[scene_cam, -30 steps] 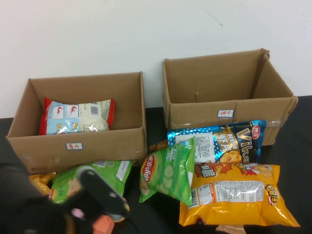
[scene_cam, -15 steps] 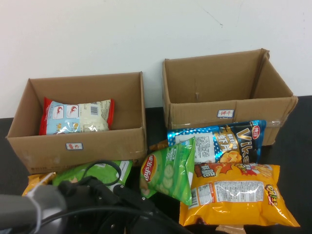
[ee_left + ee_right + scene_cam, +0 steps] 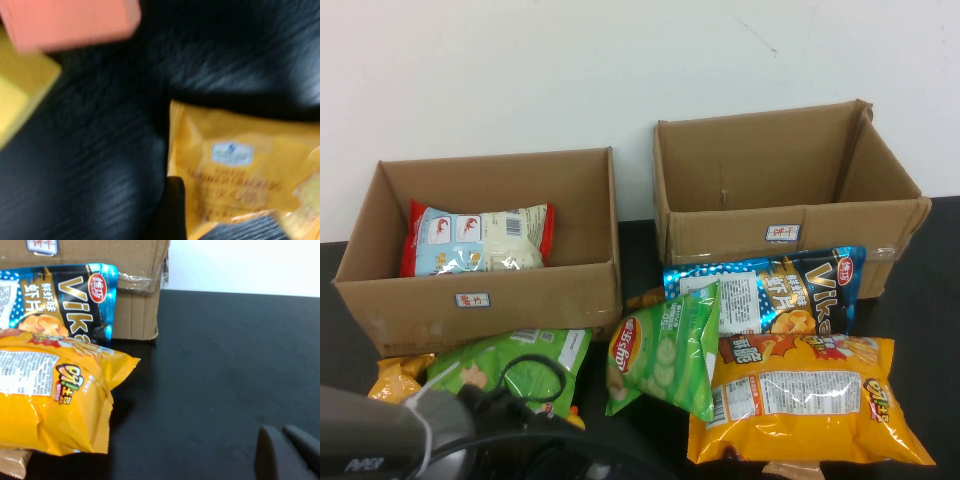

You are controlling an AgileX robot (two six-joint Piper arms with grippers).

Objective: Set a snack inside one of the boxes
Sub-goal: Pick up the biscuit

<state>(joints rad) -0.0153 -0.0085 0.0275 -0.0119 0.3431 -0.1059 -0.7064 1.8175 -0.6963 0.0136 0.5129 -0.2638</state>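
the left gripper (image 3: 65, 45) sits low at the near left of the counter (image 3: 225, 365), over a small yellow snack packet (image 3: 245, 170); one orange pad and one yellow block show, blurred, and it is wide open. the left arm (image 3: 410, 440) fills the near left corner in the high view. the right gripper (image 3: 287, 455) hangs above bare counter at the right, its two dark fingers (image 3: 267, 452) drawn narrow together, holding nothing.

snacks lie loose on the counter in front of the boxes: a crinkled green bag (image 3: 665, 350), glossy, tilted; a second green bag (image 3: 510, 365) near the arm; a shiny blue foil bag (image 3: 770, 290) leaning against the right box; a large orange-yellow bag (image 3: 810, 400), flat.

left cardboard box (image 3: 480, 300), open, holds a red-and-white packet (image 3: 475, 237). right cardboard box (image 3: 790, 225) is open, taped.

counter matte black; wall (image 3: 520, 70) white, plain.
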